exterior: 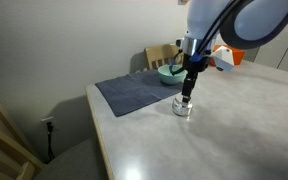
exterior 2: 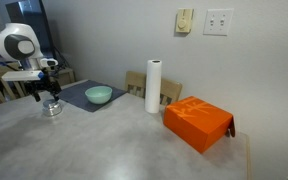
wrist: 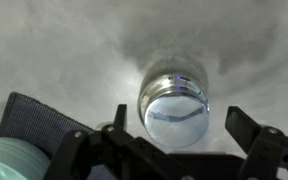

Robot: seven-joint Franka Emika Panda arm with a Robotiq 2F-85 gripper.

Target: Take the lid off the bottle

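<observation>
**Lid removal: nothing yet gripped, lid in place**

- Fingers (wrist: 246,128): spread wide, nothing held. One is seen on either side of the jar in the wrist view, and no contact can be made out.
- Gripper (exterior: 187,91): hung directly above the bottle (exterior: 183,108).
- Lid (wrist: 176,120): seated on the bottle, which stands upright on the grey table (exterior: 234,130).
- Nearby: a dark cloth (wrist: 39,120) and a teal bowl (wrist: 9,162), both apart from the jar.
- Done: the approach is judged complete.
- Left: descent, closing on the lid, and its release and lifting.
- Not determinable: how the lid is fastened, the seam between lid and glass, and the height of the fingertips relative to the lid. In both exterior views the jar is small and blurred.
</observation>
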